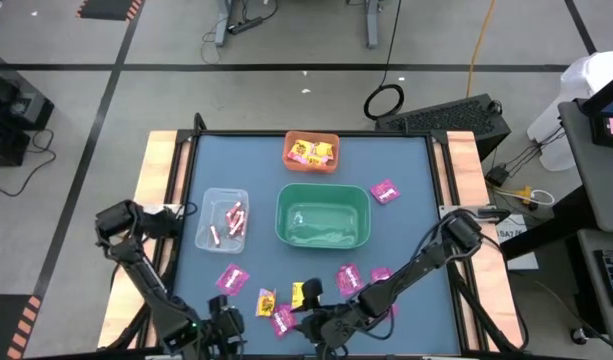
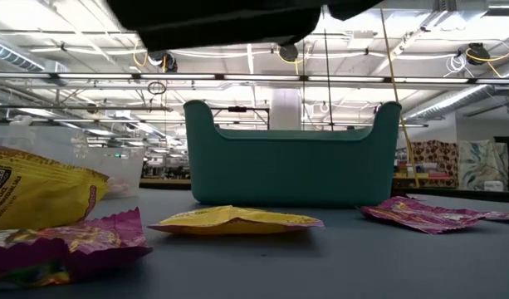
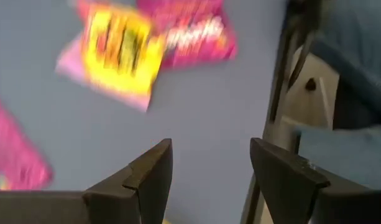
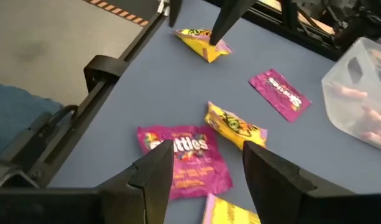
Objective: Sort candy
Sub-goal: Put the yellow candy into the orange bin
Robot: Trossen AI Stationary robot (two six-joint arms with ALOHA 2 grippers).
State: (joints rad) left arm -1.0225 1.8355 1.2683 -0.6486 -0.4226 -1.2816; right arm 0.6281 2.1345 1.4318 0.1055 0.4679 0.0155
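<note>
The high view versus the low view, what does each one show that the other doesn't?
Only the high view shows the orange bin holding yellow and pink packets, the thin pink-white sticks in the clear bin, a lone magenta packet beside the green bin, and both grippers, left gripper and right gripper, open at the table's near edge. Only the low view shows the green bin's side wall from table height and the ceiling lights behind. Both show the green bin and yellow and magenta packets lying loose on the table.
</note>
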